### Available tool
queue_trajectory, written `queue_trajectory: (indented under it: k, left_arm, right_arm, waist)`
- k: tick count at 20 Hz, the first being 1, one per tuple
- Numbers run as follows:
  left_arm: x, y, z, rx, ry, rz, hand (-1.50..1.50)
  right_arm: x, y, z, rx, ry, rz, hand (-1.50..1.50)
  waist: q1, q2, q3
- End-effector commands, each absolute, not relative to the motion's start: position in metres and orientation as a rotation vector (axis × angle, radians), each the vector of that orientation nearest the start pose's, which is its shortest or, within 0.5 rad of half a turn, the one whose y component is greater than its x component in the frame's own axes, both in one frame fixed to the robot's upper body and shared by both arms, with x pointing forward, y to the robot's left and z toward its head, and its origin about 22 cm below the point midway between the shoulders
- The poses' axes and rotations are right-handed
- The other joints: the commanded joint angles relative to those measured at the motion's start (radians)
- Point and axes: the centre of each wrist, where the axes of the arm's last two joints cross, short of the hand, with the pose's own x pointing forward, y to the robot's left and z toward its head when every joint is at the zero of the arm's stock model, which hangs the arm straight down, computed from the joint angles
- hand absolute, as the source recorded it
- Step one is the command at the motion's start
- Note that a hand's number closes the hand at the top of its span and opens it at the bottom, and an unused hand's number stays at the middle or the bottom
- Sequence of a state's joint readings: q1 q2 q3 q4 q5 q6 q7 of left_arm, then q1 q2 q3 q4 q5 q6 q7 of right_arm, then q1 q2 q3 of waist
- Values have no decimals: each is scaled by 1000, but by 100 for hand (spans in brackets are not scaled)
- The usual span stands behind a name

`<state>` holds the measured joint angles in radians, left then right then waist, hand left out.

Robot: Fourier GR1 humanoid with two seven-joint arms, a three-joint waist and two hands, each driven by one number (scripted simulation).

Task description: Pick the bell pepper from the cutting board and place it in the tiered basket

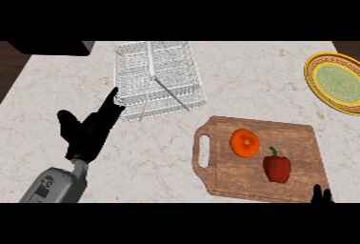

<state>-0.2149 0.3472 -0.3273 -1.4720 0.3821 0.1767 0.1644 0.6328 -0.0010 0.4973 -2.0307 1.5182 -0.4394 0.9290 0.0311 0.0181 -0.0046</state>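
A red bell pepper (277, 167) lies on the wooden cutting board (299, 138) beside an orange fruit (244, 143), well apart from the wire tiered basket (159, 78). The left hand (88, 128) rests open and empty near the basket; only the right hand's (322, 194) fingertips show, so its state cannot be told.

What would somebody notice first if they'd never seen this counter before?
Probably the wooden cutting board at lower right, carrying a red bell pepper and a round orange fruit or vegetable beside it. Next, the white wire tiered basket at top centre and the left robot hand, open, just below its left corner. A yellow-rimmed green plate sits at the right edge; only the right robot hand's fingertips show at the board's lower right corner.
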Motion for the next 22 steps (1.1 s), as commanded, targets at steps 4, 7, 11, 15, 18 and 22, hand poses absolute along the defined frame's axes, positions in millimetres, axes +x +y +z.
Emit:
queue_trajectory:
  k: [4,7,11,15,18,22]
  left_arm:
    - [281,216,37,-111,-1389,-156,0]
    - [281,223,20,-116,-1374,-145,0]
    - [279,214,28,-130,-1385,-142,0]
    - [276,219,24,-104,-1373,-145,0]
    - [271,227,24,-111,-1397,-139,0]
    - [264,233,23,-99,-1382,-134,0]
  right_arm:
    - [142,-123,24,-1378,-762,282,-150]
    - [172,-127,18,-1400,-740,271,-150]
    - [169,-135,8,-1401,-757,237,-150]
    - [162,-130,-5,-1409,-745,244,-150]
    - [165,-137,-1,-1423,-754,218,-150]
    - [173,-142,-13,-1406,-785,227,-150]
  waist:
    - [-24,-17,4]
    - [-25,-15,4]
    - [-31,-18,5]
    - [-33,-19,5]
    - [-32,-19,5]
    - [-29,-19,5]
